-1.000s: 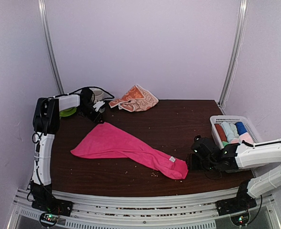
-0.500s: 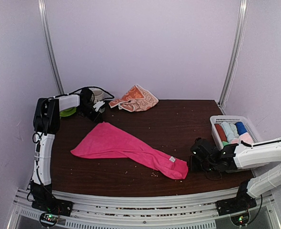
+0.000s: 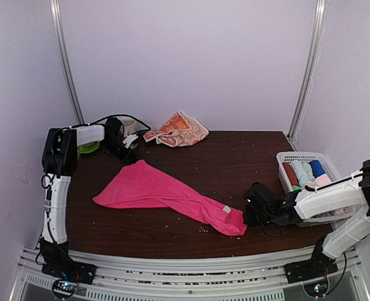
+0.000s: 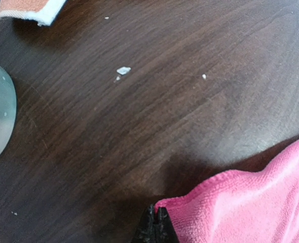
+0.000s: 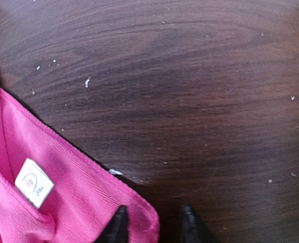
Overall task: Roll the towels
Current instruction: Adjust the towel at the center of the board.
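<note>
The hot pink towel (image 3: 160, 191) lies spread across the middle of the table, one end tapering to the near right. My left gripper (image 3: 127, 149) is shut on its far corner; in the left wrist view the fingertips (image 4: 156, 223) pinch the pink hem (image 4: 251, 207), slightly raised. My right gripper (image 3: 249, 213) is open at the near right corner (image 5: 48, 202). One finger (image 5: 116, 225) is over the cloth and the other rests on bare wood. The orange bunny-print towel (image 3: 179, 130) lies crumpled at the back wall.
A white basket (image 3: 304, 157) with several rolled cloths (image 3: 305, 172) stands at the right edge. A green object (image 3: 88, 148) sits by the left arm at the back left. Small crumbs dot the dark wooden table (image 3: 235, 157). A white tag (image 5: 34, 182) is sewn near the towel's corner.
My right gripper has slid left up to the pink towel's near corner and its fingers have narrowed. My left gripper has shut on the far corner.
</note>
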